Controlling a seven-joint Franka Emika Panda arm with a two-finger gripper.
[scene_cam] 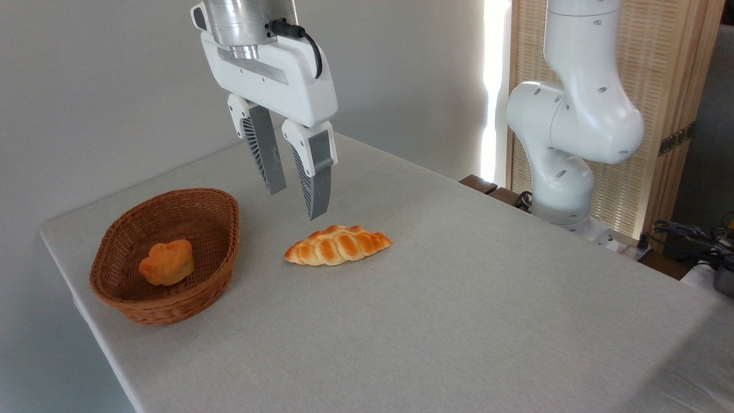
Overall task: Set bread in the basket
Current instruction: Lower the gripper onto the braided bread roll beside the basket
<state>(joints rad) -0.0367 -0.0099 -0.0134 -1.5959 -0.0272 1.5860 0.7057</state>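
The bread (338,245), a braided golden-orange loaf with pointed ends, lies flat on the grey tablecloth near the table's middle. To its left stands the basket (123,304), oval brown wicker, with a small lumpy orange bun (167,263) inside. My gripper (295,205) hangs open in the air well above and slightly left of the loaf's left half. Nothing is between its grey ribbed fingers (313,183), and they do not touch the loaf.
The arm's white base and lower links (570,132) rise at the table's right rear edge. Cables and dark gear (697,241) sit off the table at far right. The table's left edge (86,321) runs just beside the basket.
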